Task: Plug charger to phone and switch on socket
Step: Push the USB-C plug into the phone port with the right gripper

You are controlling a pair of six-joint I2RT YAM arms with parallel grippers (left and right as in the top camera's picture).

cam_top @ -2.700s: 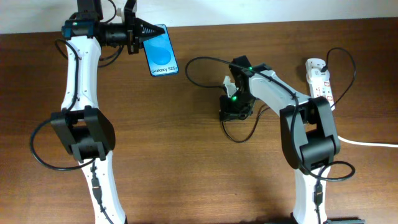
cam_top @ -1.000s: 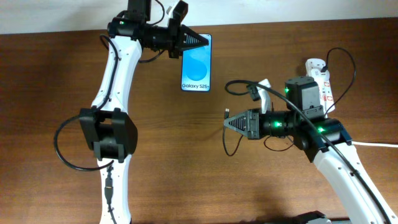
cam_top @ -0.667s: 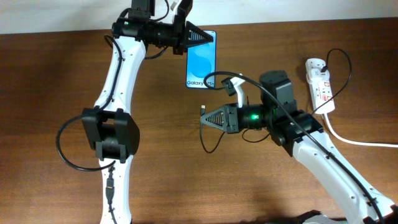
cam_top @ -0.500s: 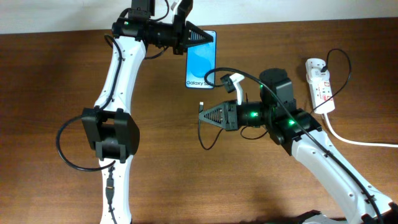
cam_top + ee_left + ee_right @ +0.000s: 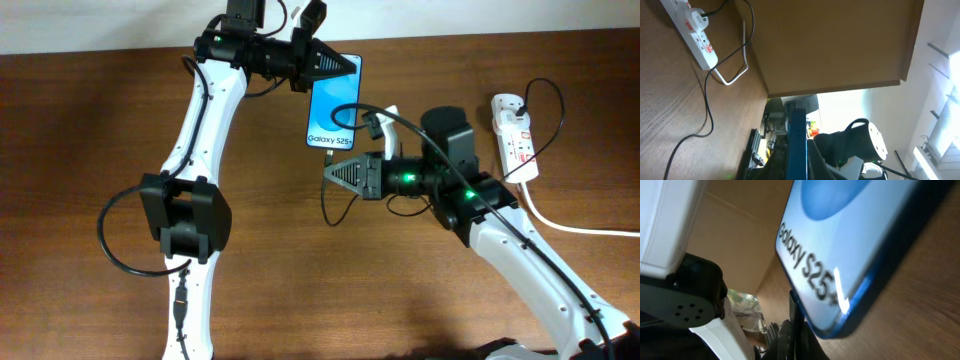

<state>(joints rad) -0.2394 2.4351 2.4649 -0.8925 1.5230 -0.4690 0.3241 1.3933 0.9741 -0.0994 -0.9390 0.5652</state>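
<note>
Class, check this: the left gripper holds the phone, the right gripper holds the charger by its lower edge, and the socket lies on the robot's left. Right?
No: the socket lies on the robot's right, as the overhead view shows. The left gripper holds the phone, the right gripper the charger by its lower edge.

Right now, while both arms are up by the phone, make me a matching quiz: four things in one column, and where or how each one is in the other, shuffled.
Things:
1. phone
2. charger plug
3. power strip
4. white cord

States:
A. lying on the table's right side
B. held at its top edge by the left gripper, screen lit blue
C. trailing off to the right
D. pinched in the right gripper, just below the phone

Pairs: 1-B, 2-D, 3-A, 4-C
</note>
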